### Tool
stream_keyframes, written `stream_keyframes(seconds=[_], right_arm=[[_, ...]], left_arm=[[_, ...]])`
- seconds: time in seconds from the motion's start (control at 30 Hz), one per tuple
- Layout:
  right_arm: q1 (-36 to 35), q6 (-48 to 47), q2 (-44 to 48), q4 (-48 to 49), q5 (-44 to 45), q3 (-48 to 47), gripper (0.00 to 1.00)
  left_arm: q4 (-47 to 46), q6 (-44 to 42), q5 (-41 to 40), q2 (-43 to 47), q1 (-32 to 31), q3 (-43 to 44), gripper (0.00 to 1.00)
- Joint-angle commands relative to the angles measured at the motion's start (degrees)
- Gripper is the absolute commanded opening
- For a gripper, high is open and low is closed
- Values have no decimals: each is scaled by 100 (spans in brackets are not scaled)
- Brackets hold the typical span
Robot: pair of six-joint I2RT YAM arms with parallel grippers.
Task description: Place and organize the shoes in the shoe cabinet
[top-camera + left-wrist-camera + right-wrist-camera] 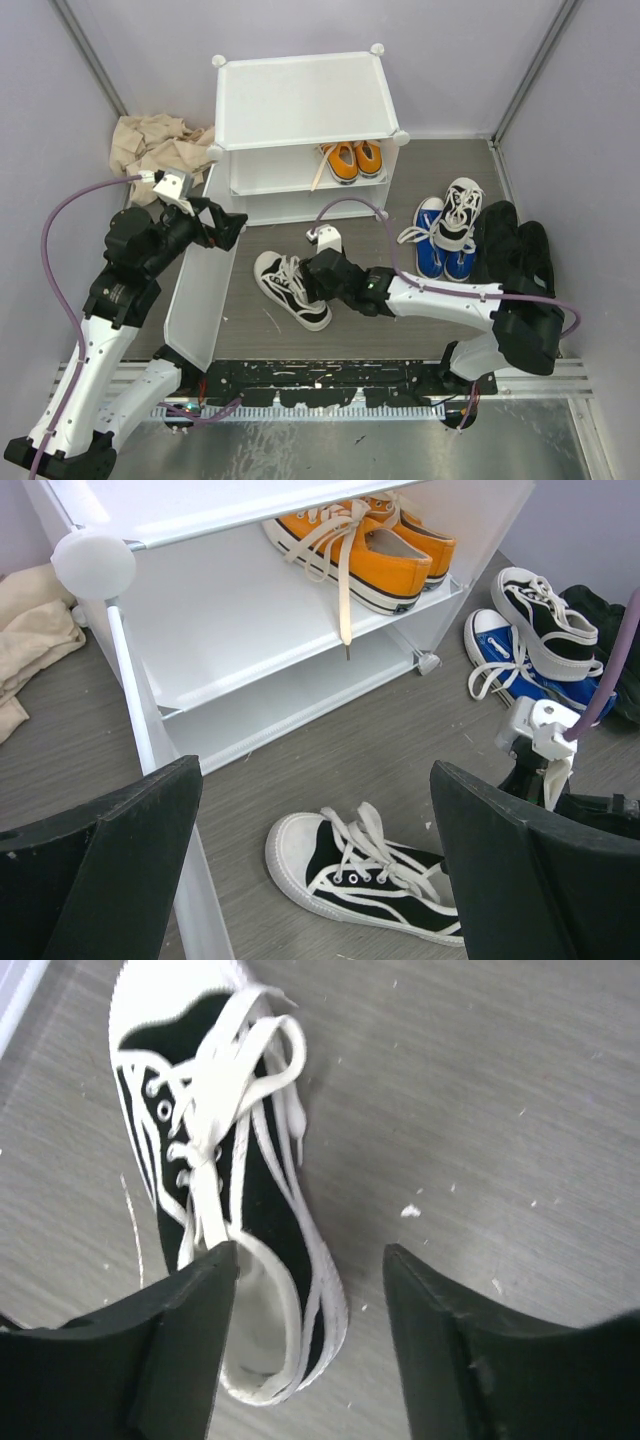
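Observation:
The white shoe cabinet (300,100) stands at the back with its door (198,290) swung open to the left. An orange pair (353,160) sits on its inner shelf, also in the left wrist view (370,545). A black-and-white sneaker (290,290) lies on the floor in front. My right gripper (318,275) is open over its heel (265,1350), one finger (180,1350) above the heel opening. My left gripper (225,228) is open beside the door's top edge (150,740). It looks down on the sneaker (360,875).
A blue pair (440,250) with another black-and-white sneaker (460,212) on top lies at the right. Black shoes (515,245) lie beyond them by the right wall. A beige cloth (155,145) lies left of the cabinet. The lower shelf (300,695) holds nothing.

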State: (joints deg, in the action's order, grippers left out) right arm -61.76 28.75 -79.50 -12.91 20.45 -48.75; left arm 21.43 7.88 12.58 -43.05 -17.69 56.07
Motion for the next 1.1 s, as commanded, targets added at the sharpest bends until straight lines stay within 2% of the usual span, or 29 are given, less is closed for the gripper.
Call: stream_keyframes(seconds=[0.0,0.1,0.17,0.23,0.33,0.47,0.67,0.8,1.07], right_arm=[[14,-130,14,563,797,-324,73],[39,-275,344,-72,1695,-357,84],[231,-248,611,-779,2315,-467,85],[807,-229,938,-1438,2433,-520,85],[1937,-377,1547,-1835,2439,-299,83],[2991,-596,2120,-1854,2388,-107,81],[4192,-1040,1716,-1496,2171,-212,81],[4643,-1291,1167,-1123,1748,-332,81],[4977,-1707,510,-424,1467,-487,79]], left_arm=[[1203,125,-214,-247,14,-225,98],[1202,134,-191,-220,19,-237,98],[1209,147,-170,-197,17,-229,98],[1197,158,-151,-164,13,-224,98],[1190,164,-113,-108,16,-230,98],[1163,178,-81,-55,19,-281,98],[1137,216,28,-55,13,-272,98],[1131,223,36,-16,16,-295,98],[1119,229,43,-21,15,-274,98]])
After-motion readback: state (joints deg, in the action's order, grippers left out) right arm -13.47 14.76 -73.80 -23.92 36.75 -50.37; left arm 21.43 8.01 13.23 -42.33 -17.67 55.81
